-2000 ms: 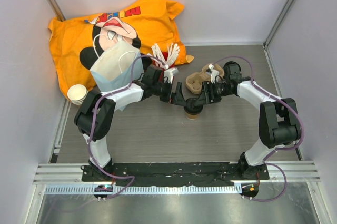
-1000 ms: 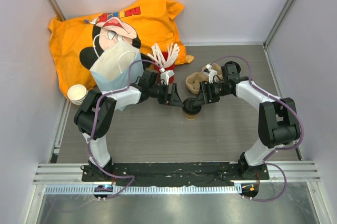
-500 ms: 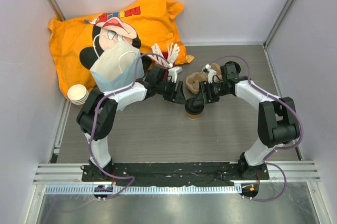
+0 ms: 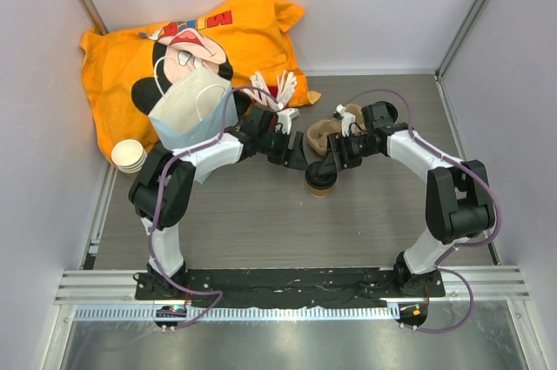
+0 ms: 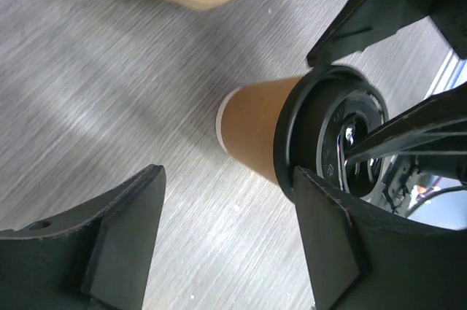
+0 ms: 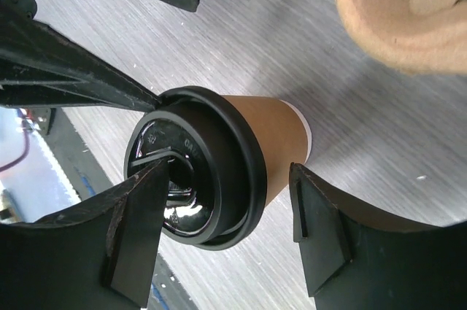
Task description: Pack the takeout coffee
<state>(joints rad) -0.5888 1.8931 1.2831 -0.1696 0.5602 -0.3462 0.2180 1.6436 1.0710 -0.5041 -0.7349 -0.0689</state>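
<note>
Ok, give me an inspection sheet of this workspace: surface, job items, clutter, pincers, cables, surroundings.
Surface: grey table, wood-grain.
Job's things: coffee upright mid-table, black lid on.
Clutter: orange bag, paper bag, cup stack, stick cup, pulp carrier behind the coffee.
Pincers: left pincer open, one finger beside the lid rim; right pincer open, straddling the lid, no grip evident.
Cables: purple cables loop along both arms, off the coffee.
Surroundings: white walls; metal rail at the near edge.
</note>
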